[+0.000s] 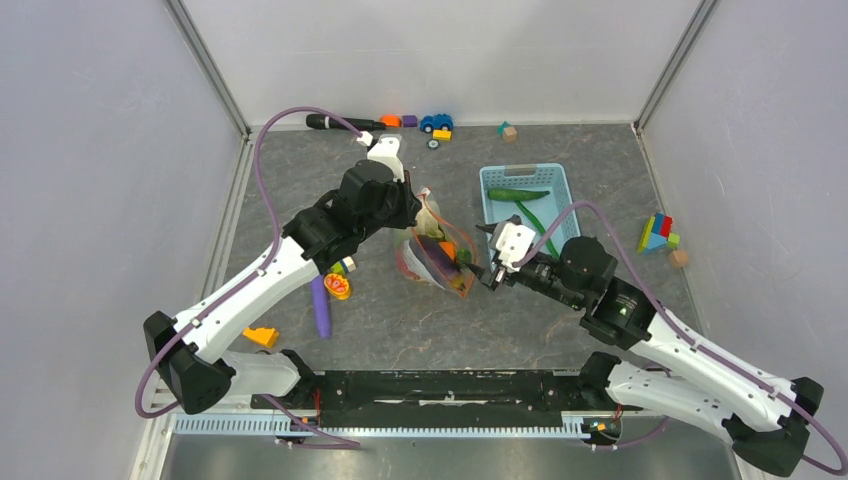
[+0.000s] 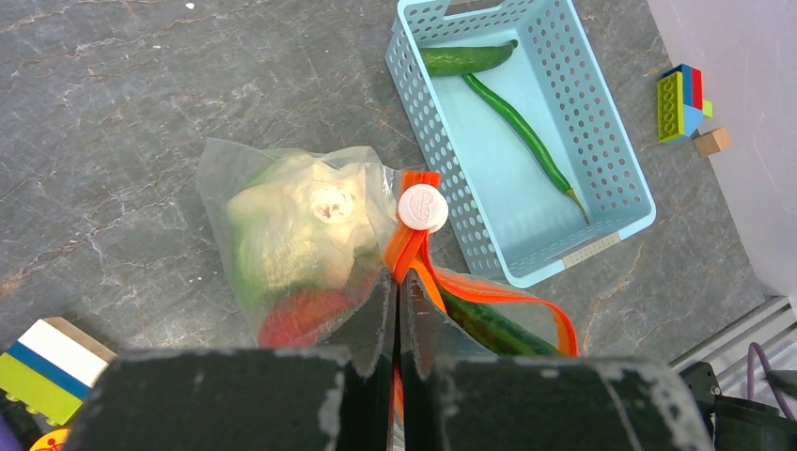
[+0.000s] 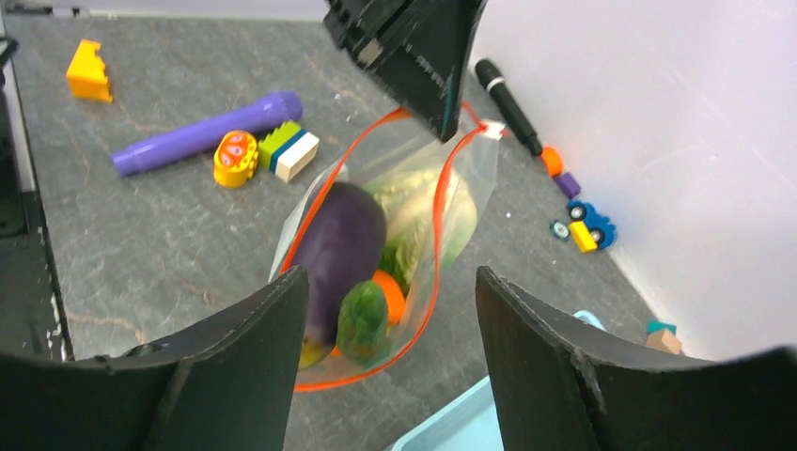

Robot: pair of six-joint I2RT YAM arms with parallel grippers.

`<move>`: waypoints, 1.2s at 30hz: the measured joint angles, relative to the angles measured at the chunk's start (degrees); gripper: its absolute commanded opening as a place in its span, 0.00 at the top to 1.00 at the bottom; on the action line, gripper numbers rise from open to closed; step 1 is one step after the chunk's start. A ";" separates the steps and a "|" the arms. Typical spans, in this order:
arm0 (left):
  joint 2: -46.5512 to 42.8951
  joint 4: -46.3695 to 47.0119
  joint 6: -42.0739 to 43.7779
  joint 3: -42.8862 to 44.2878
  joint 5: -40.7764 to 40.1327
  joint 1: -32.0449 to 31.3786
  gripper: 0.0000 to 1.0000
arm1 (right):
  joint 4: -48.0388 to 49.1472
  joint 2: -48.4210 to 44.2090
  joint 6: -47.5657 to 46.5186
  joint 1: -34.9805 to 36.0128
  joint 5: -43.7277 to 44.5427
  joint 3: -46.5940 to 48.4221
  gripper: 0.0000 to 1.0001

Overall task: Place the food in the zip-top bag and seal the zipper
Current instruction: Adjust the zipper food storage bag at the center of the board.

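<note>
Black left tool (image 2: 397, 282): jaws fully closed, pinching the zipper (image 2: 526, 299) at one end of the bag mouth, just below a white round tab (image 2: 423, 207). In the top view it sits centre frame, above the bag.

Right tool (image 3: 390, 282): jaws wide apart, nothing between them. It faces straight into the bag mouth. In the top view it sits just right of the bag's lower edge; can't tell if it touches.

Zip-top bag (image 3: 470, 178): centre of the counter (image 2: 113, 113), hanging from the left tool's pinch. It is unsealed, with the orange-red strip forming an open loop toward the right wrist camera.

Inside the bag:
- cabbage (image 3: 423, 211), toward the closed end
- eggplant (image 3: 343, 244), on the left side of the loop
- bagged cucumber (image 3: 362, 324), nearest the mouth
- orange piece (image 3: 390, 296), wedged between cucumber and cabbage
- red piece (image 2: 301, 315), under the cabbage in the left wrist view

Light blue basket (image 2: 442, 178): just right of the bag, upper right of the left wrist frame. It holds a basket cucumber (image 2: 465, 59) and a long thin green pod (image 2: 526, 136).

Rest of the counter:
- purple stick (image 3: 202, 136) and yellow block (image 3: 89, 70), upper left in the right wrist view
- toy car (image 3: 583, 225), right, near the wall
- block stack (image 2: 683, 99), far right of the left wrist frame
</note>
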 measured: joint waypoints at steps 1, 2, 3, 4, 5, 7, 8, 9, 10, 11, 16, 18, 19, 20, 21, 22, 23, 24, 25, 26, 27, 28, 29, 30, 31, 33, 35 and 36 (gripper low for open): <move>0.00 0.00 0.00 0.00 -0.02 0.00 0.98 | -0.98 -0.17 -0.28 0.00 -0.44 -0.24 0.33; 0.00 0.00 0.02 0.02 -0.02 0.00 0.98 | -1.60 -0.17 -0.42 0.00 -0.61 -0.35 0.34; 0.00 0.00 0.00 0.02 -0.02 0.00 0.98 | -2.38 0.13 -0.50 0.00 -0.92 -0.50 0.35; 0.00 0.00 0.00 0.02 0.00 0.00 0.98 | -2.95 0.57 -0.61 0.00 -1.01 -0.72 0.36; 0.00 -0.02 0.02 0.04 0.00 0.00 0.98 | -3.41 0.98 -0.70 0.00 -1.16 -1.03 0.36; 0.00 -0.02 0.02 0.04 0.02 0.00 0.98 | -4.17 2.10 -0.87 0.00 -1.20 -1.75 0.40; 0.00 -0.02 0.02 0.04 0.04 0.00 0.98 | -4.24 2.75 -0.87 0.00 -1.18 -2.01 0.41; 0.00 -0.02 0.02 0.04 0.04 0.00 0.98 | -4.20 3.54 -0.79 0.00 -1.09 -2.12 0.42; 0.00 -0.02 0.00 0.04 0.11 0.00 0.98 | -4.15 4.35 -0.61 -0.04 -0.81 -2.14 0.42; 0.00 -0.02 0.02 0.04 0.24 0.00 0.98 | -3.87 5.20 -0.37 -0.17 -0.39 -2.14 0.42; 0.00 -0.02 0.04 0.04 1.11 0.02 0.98 | -0.70 7.02 0.76 -1.29 1.25 -3.04 0.64; 0.00 -0.02 0.04 0.04 1.68 0.04 0.98 | 0.96 7.02 1.42 -1.90 1.49 -3.80 0.82; 0.00 -0.02 0.04 0.04 1.95 0.04 0.98 | 1.66 7.02 1.95 -2.12 1.49 -4.13 0.89; 0.00 -0.02 0.04 0.07 2.05 0.04 0.98 | 2.29 7.02 2.58 -2.36 1.46 -4.39 0.94; 0.00 0.00 0.04 0.15 2.32 0.04 0.98 | 2.97 7.02 3.15 -2.60 1.55 -4.63 0.97; 0.00 -0.02 0.04 0.33 2.80 0.09 0.98 | 3.34 7.02 3.21 -2.67 1.66 -4.72 1.00; 0.00 -0.02 0.04 0.57 3.19 0.09 0.98 | 3.80 6.99 3.69 -2.78 1.88 -4.81 1.00; 0.00 -0.02 0.04 0.92 3.63 0.11 0.98 | 4.44 6.88 4.11 -2.89 2.14 -4.96 1.00; 0.00 0.02 0.04 1.33 4.37 0.11 0.98 | 5.29 6.64 4.72 -2.95 2.32 -5.33 1.00; 0.00 0.11 0.04 1.66 4.90 0.11 0.98 | 6.29 6.23 5.25 -2.97 2.40 -5.86 1.00; 0.00 0.33 0.04 2.08 5.44 0.11 0.98 | 7.74 5.64 5.99 -2.99 2.54 -6.64 1.00; 0.00 0.66 0.02 2.47 6.25 0.11 0.98 | 8.94 5.16 6.75 -3.02 2.54 -7.28 1.00; 0.00 0.83 0.02 2.69 6.64 0.11 0.98 | 9.70 5.07 7.28 -2.99 2.64 -7.52 1.00; 0.02 0.92 0.02 2.93 7.17 0.11 0.98 | 10.34 5.18 7.74 -2.99 2.80 -7.56 1.00; 0.07 1.07 0.02 3.21 7.89 0.11 0.98 | 11.19 5.57 8.26 -2.99 3.13 -7.56 1.00; 0.26 1.25 0.02 3.56 8.70 0.11 0.98 | 12.33 6.86 8.94 -2.99 3.37 -7.56 1.00; 0.70 1.20 0.02 3.82 9.90 0.15 0.98 | 13.18 9.14 9.27 -2.99 3.76 -7.39 1.00; 1.01 1.07 0.00 3.85 10.64 0.15 0.98 | 13.44 10.45 9.33 -2.99 3.91 -7.15 1.00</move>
